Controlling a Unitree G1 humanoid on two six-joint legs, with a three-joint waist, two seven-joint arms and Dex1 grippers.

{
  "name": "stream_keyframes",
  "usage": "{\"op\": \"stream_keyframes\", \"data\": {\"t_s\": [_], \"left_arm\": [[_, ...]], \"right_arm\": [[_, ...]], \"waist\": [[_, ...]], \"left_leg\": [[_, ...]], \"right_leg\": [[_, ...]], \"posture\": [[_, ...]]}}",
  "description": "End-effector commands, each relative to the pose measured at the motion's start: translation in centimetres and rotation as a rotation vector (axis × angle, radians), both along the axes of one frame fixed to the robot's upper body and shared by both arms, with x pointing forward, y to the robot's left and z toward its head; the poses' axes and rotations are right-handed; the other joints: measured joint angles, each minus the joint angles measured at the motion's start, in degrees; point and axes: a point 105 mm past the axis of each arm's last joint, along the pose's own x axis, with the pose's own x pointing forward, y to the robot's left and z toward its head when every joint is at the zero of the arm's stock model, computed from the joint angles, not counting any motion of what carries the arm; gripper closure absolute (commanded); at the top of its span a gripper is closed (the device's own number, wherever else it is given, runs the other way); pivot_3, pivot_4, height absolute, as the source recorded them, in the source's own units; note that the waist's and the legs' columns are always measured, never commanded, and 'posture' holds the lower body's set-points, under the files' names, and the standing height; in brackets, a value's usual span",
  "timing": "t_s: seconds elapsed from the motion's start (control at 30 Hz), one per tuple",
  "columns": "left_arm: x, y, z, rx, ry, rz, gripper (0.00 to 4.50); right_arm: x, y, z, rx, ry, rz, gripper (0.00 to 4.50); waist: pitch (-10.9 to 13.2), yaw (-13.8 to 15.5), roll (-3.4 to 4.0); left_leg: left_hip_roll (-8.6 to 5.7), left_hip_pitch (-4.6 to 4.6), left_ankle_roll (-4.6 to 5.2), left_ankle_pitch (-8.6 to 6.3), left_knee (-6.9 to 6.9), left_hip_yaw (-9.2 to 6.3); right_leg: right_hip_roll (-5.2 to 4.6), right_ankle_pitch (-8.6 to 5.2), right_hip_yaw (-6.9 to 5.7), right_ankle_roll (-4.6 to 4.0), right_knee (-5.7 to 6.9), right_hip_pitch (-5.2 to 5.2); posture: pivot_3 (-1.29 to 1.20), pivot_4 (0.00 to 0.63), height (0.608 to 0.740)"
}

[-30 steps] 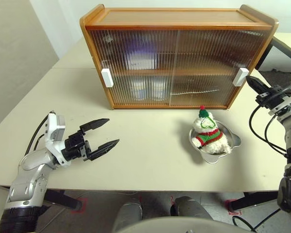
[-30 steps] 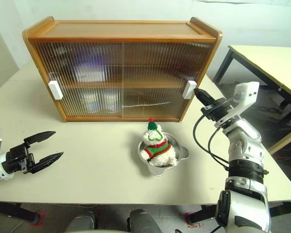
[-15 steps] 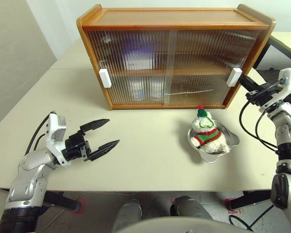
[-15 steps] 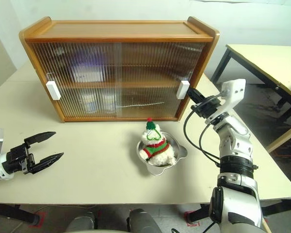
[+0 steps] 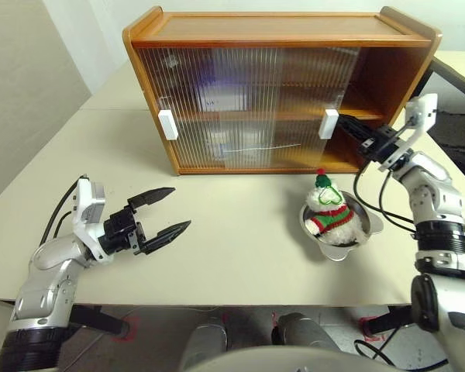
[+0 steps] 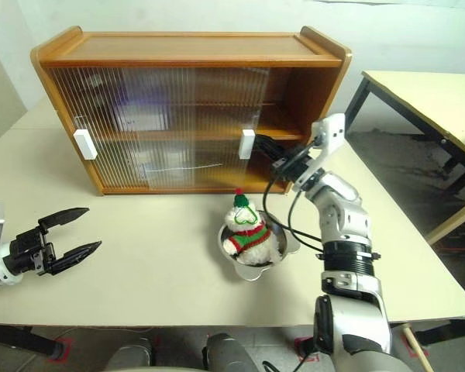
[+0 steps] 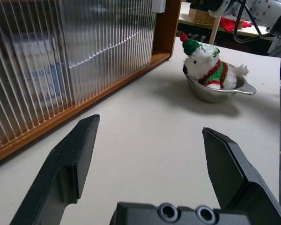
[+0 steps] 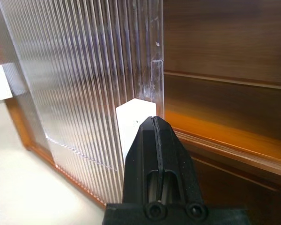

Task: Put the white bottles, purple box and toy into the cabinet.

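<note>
Your right gripper point(image 6: 262, 144), fingers pressed shut on nothing, rests its tips against the white handle point(image 6: 247, 144) of the cabinet's point(image 5: 279, 31) right sliding door, which stands partly open with bare shelf behind the hand. The toy point(image 5: 331, 211) sits in a steel bowl point(image 5: 372, 226) just below and nearer you than that hand, on the table point(image 5: 232, 256). Expect the plush to be light, soft and yielding, neither fragile nor slippery; pinch it across the striped scarf at mid-body, since the bowl will probably slide if nudged. Your left gripper point(image 5: 164, 211) hangs wide open and empty, well apart from the toy. Blurred shapes show through the ribbed doors.
</note>
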Motion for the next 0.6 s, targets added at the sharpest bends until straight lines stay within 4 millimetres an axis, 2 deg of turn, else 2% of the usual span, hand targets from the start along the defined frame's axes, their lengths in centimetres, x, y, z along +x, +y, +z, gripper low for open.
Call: {"op": "stream_keyframes", "data": {"t_s": [0.03, 0.2, 0.4, 0.6], "left_arm": [[0.2, -0.9, 1.2, -0.073, -0.045, -0.018, 0.00], [0.3, -1.3, 1.7, -0.171, -0.063, -0.010, 0.00], [0.8, -2.3, 2.4, -0.200, -0.131, -0.015, 0.00], [1.4, -3.1, 2.9, -0.221, -0.157, -0.017, 0.00]], "right_arm": [[0.0, 3.0, 0.5, 0.010, -0.002, 0.088, 4.48], [-0.2, 4.7, 0.5, 0.023, 0.005, 0.138, 4.48], [-0.4, 6.5, 0.6, 0.045, 0.010, 0.188, 4.48], [-0.7, 7.4, 0.6, 0.051, 0.014, 0.212, 4.48]], "waist": [[0.0, 0.0, -0.01], [0.0, 0.8, 0.02], [0.0, 1.2, 0.02], [0.0, 1.3, 0.01]], "left_leg": [[0.05, -0.01, 0.00, 0.00, -0.01, 0.02], [0.14, 0.00, -0.01, 0.00, -0.04, 0.01], [0.20, 0.04, -0.03, 0.02, -0.03, 0.01], [0.19, 0.05, -0.04, 0.03, 0.03, 0.02]], "right_leg": [[0.01, 0.03, 0.00, -0.04, 0.00, -0.02], [0.08, 0.04, -0.04, -0.10, -0.01, -0.02], [0.15, 0.07, -0.07, -0.13, 0.00, 0.00], [0.22, 0.10, -0.06, -0.09, 0.00, 0.05]], "posture": [[-0.05, 0.000, 0.740], [-0.04, 0.000, 0.740], [-0.04, 0.000, 0.740], [-0.04, 0.000, 0.740]]}}
